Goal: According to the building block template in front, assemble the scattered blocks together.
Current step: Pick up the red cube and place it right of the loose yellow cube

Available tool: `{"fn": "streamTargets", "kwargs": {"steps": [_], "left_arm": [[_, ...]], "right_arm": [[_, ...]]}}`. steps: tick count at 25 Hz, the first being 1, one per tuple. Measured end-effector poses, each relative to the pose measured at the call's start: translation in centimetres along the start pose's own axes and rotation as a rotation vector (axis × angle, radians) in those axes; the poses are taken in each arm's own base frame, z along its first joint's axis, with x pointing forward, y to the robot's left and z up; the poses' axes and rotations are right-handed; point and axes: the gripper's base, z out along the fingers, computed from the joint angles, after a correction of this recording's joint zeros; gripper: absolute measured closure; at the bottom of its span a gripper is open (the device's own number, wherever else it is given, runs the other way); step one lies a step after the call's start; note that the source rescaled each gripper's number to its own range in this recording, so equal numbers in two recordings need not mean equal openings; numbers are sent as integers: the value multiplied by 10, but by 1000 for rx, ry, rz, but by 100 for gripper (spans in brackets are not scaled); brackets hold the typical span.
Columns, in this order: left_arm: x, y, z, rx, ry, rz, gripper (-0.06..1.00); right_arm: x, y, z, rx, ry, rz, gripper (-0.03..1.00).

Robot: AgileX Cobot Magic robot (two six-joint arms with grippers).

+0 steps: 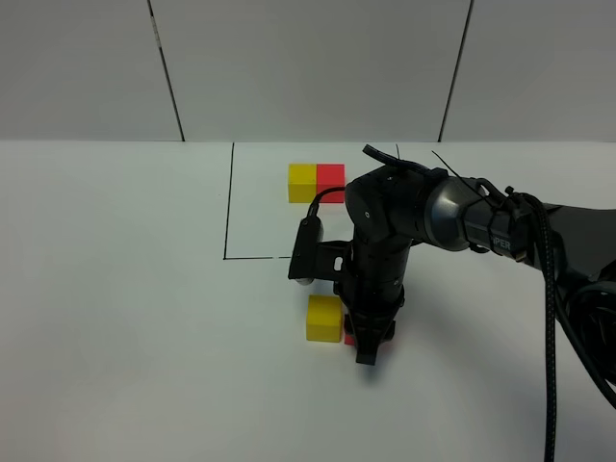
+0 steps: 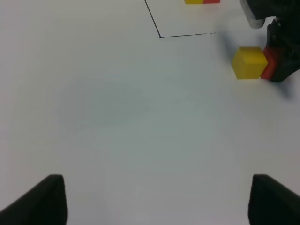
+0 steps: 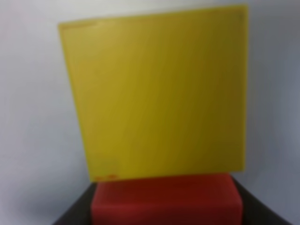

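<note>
Where outlined in black, white table

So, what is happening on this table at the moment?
The right gripper is down at the table, closed on the red block, which sits against the right side of the loose yellow block. That is the order of the pattern pair behind, inside the black outline. The left gripper is open, off to the side, and holds nothing.
</note>
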Motion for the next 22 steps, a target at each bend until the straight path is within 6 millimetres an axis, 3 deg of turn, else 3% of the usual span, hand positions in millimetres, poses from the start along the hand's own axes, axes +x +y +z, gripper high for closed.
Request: {"fn": "streamTargets", "kwargs": {"steps": [22], "left_arm": [[0,0,0,0,0,0,28]], "right_arm": [[-4,-1,1,29,-9,-44,97]]}}
